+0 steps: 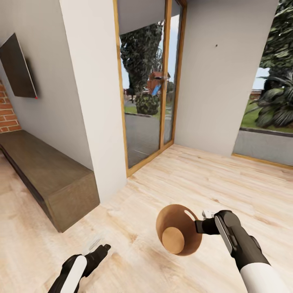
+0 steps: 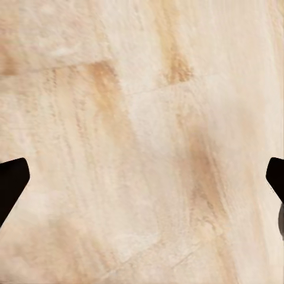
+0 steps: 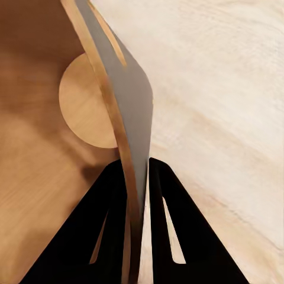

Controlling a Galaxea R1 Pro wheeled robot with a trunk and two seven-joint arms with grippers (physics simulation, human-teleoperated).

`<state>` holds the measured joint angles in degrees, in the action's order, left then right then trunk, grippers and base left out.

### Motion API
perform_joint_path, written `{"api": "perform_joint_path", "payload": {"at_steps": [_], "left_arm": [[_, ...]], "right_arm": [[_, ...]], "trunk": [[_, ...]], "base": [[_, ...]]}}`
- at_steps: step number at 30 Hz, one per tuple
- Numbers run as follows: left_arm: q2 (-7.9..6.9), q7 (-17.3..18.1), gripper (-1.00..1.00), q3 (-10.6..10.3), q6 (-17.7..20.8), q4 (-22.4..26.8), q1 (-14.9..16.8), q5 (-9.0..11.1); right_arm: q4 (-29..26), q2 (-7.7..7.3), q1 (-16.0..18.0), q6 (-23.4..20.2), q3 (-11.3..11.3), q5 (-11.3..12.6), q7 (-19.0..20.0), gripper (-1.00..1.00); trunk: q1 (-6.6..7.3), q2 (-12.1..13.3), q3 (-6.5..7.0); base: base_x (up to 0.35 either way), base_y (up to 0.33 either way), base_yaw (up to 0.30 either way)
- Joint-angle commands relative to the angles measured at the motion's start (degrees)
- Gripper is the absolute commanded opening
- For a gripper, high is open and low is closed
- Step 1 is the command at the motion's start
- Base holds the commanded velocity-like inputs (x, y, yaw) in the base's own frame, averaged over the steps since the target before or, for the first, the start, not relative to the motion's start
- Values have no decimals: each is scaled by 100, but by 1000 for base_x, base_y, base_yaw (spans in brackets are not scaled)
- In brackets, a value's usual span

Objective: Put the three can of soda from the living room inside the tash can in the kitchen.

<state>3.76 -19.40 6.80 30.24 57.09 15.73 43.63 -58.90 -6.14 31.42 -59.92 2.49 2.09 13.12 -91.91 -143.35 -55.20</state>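
Observation:
The trash can (image 1: 179,230) hangs above the wood floor, tilted so its tan-brown inside and round bottom face me; an oval handle slot shows near its rim. My right gripper (image 1: 200,226) is shut on the can's rim. In the right wrist view the two black fingers (image 3: 106,231) pinch the thin grey wall (image 3: 127,112) of the trash can, one finger inside and one outside. My left gripper (image 1: 101,249) hangs low over the floor, open, with nothing between its fingertips (image 2: 12,180). No soda cans are in view, and the bin looks empty.
A white wall pillar (image 1: 93,97) stands ahead on the left, with a low dark wood bench (image 1: 49,175) beside it. Wood-framed glass doors (image 1: 148,81) lie straight ahead, and a wall-mounted TV (image 1: 17,67) and brick (image 1: 7,110) at far left. Pale plank floor (image 1: 211,179) spreads to the right.

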Motion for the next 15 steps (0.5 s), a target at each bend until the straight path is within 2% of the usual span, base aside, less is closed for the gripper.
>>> {"api": "perform_joint_path", "payload": {"at_steps": [1, 3, 4, 5, 8, 11, 15], "left_arm": [[-1, 1, 100, 53, -1, 15, -9, 3], [-4, 6, 100, 212, -1, 50, -30, 10], [-5, 12, 100, 270, -1, 62, -37, 15], [-6, 15, 100, 282, -1, 64, -38, 16], [-2, 21, 100, 315, -2, 71, -42, 21], [-4, 22, 100, 325, -6, 73, -43, 22], [-2, 23, 100, 330, -8, 74, -44, 22]], "right_arm": [[18, 0, 5, -8, 5, 116, 43, -100], [215, 4, 44, -8, 31, 119, 58, -100], [593, 13, 204, -8, 48, 122, 63, -100], [755, 17, 289, -8, 53, 123, 64, -100], [1902, 41, 832, -8, 64, 119, 67, -100], [2521, 56, 1118, -8, 66, 118, 67, -100], [2813, 65, 1256, -8, 61, 117, 68, -100]], "trunk": [[1, -1, 1], [1, -1, 1], [1, -1, 1], [1, -1, 1], [1, -1, 1], [1, -1, 1], [1, -1, 1]], "base": [[-2, 0, 275], [-1, 0, 285], [0, 0, 292], [0, 0, 293], [0, 0, 295], [0, 0, 296], [0, 0, 297]]}}
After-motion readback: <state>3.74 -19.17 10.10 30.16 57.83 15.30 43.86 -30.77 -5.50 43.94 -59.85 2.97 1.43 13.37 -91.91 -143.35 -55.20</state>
